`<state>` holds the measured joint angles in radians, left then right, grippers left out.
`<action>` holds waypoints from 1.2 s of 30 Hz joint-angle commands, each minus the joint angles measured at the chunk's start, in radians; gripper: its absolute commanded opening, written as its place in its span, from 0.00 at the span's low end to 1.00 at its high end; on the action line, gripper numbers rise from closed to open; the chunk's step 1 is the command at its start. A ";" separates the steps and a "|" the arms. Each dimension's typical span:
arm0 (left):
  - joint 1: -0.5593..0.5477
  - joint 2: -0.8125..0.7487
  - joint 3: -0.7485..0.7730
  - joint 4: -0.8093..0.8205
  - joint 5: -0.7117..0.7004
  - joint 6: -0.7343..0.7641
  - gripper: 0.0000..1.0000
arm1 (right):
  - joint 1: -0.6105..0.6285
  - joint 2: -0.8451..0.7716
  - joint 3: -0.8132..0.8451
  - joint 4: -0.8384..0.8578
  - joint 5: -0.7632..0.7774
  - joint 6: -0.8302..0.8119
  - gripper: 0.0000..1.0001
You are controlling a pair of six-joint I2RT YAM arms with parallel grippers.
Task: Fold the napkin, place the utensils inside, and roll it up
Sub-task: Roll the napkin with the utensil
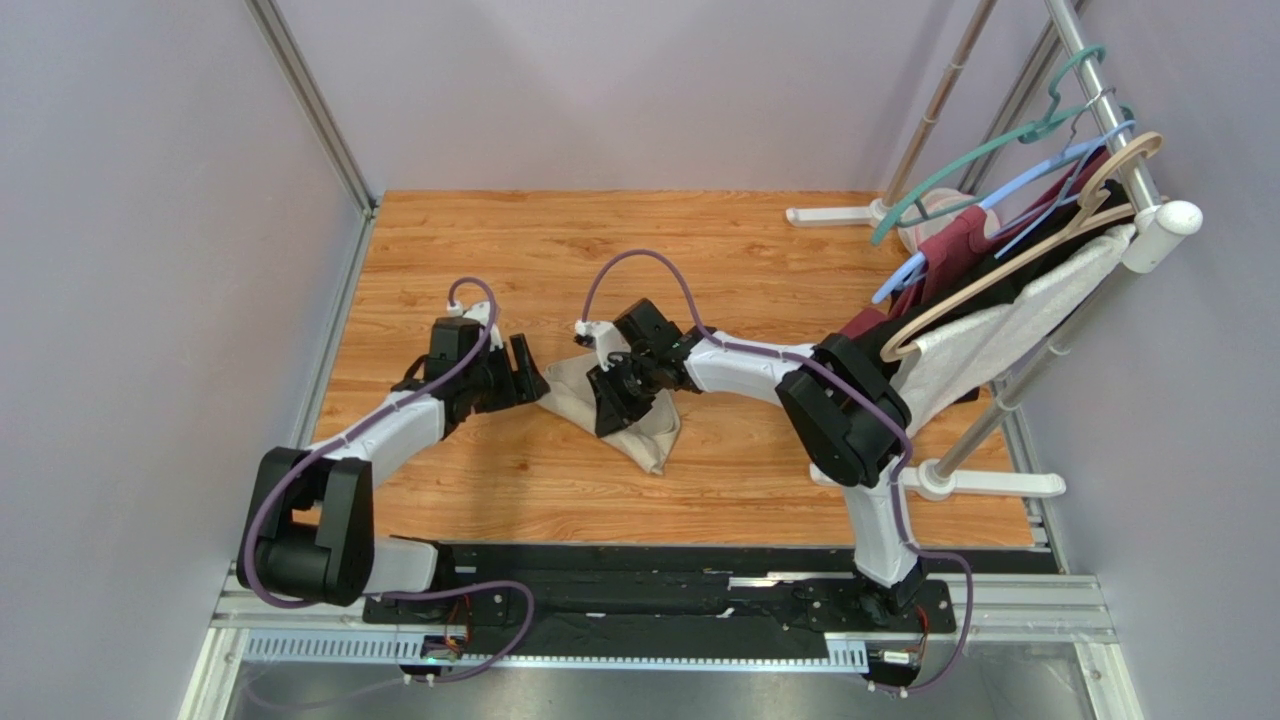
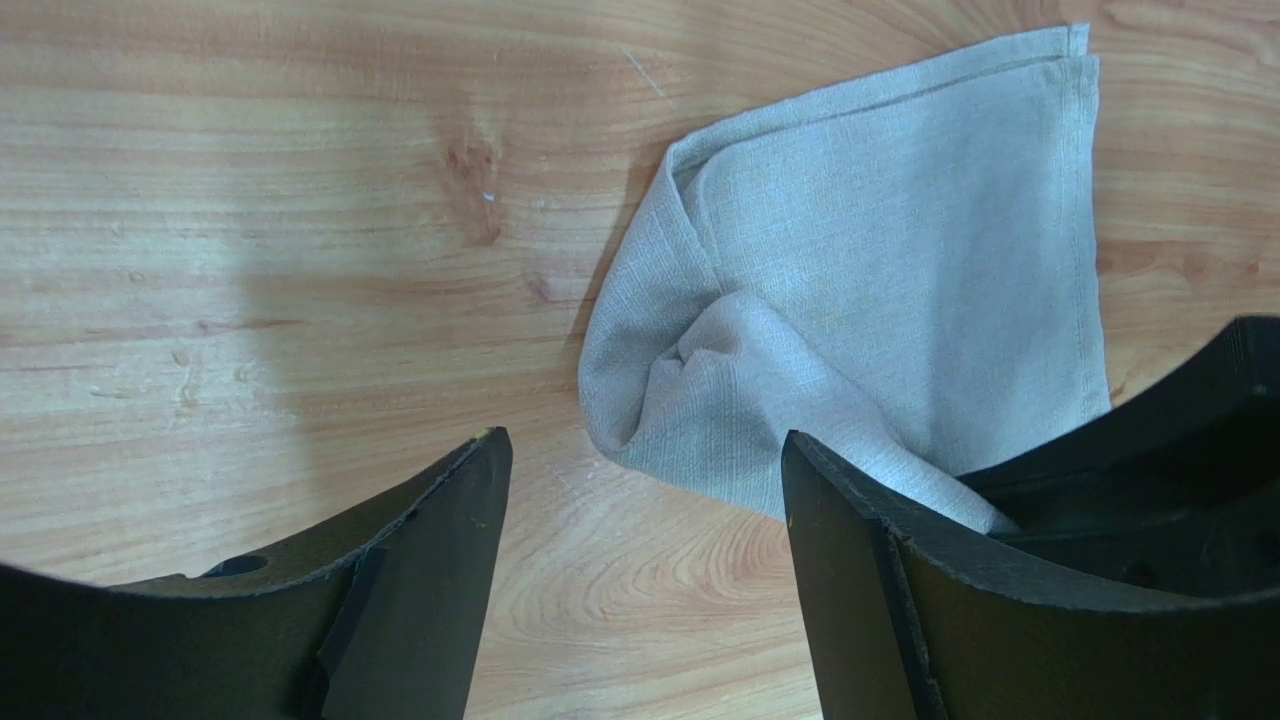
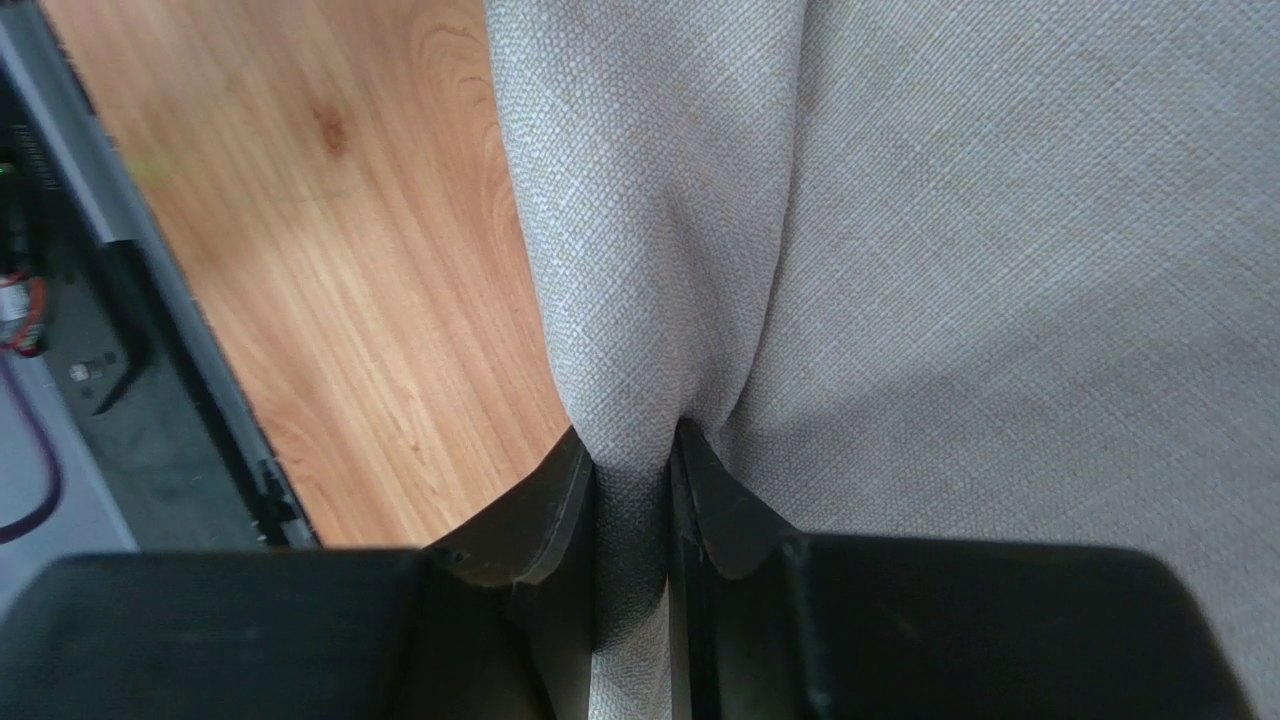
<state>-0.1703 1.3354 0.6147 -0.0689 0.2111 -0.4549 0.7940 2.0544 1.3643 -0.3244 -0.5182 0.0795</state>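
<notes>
The right hand (image 3: 631, 450) fills the lower edge of the right wrist view. Its two fingers (image 3: 544, 518) stand close together, clamped on a raised fold of the napkin (image 3: 977, 225). The cloth runs down between the pads and out of sight below them. The rest of the napkin spreads up and to the right of the grip as beige woven fabric, with a soft crease rising from the pinch point. The bare wooden table (image 3: 376, 270) shows to the left of the cloth.

The left hand (image 2: 646, 465) is positioned over the table with its fingers well apart and nothing between them. In the left wrist view, the napkin lies just beyond the fingertips. It is folded into rough layers, with a bunched corner nearest the hand and a stitched hem along its far and right edges. One finger overlaps the napkin's near edge in this view; contact cannot be determined.

In the top view, the napkin lies crumpled near the table's centre, partly under the right hand. The left hand is just beside it on the left. A garment rack (image 1: 1160, 228) with hangers stands at the table's right edge.
</notes>
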 commanded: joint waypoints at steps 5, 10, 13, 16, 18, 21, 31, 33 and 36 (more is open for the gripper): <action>-0.005 0.011 -0.004 0.104 0.034 -0.004 0.74 | -0.068 0.122 0.027 -0.033 -0.258 0.094 0.08; -0.005 0.048 0.002 0.147 0.051 -0.016 0.74 | -0.095 0.165 0.042 -0.035 -0.296 0.108 0.08; -0.005 0.082 0.016 0.162 0.054 -0.025 0.73 | -0.105 0.179 0.048 -0.035 -0.307 0.114 0.08; -0.005 0.114 0.033 0.170 0.070 -0.033 0.69 | -0.111 0.187 0.055 -0.038 -0.307 0.114 0.08; -0.005 0.131 0.043 0.172 0.074 -0.034 0.65 | -0.113 0.188 0.059 -0.041 -0.304 0.112 0.08; -0.006 0.143 0.056 0.170 0.083 -0.033 0.51 | -0.113 0.193 0.068 -0.053 -0.301 0.106 0.10; -0.005 0.192 0.125 0.097 0.109 0.002 0.00 | -0.116 0.133 0.116 -0.134 -0.211 0.083 0.44; -0.005 0.202 0.140 0.072 0.111 0.002 0.00 | -0.116 0.107 0.128 -0.169 -0.174 0.075 0.51; -0.005 0.215 0.164 0.029 0.120 0.002 0.00 | -0.114 0.047 0.130 -0.191 -0.092 0.066 0.54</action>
<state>-0.1749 1.5356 0.7219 0.0025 0.3218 -0.4728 0.6788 2.1735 1.4803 -0.4183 -0.8028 0.1902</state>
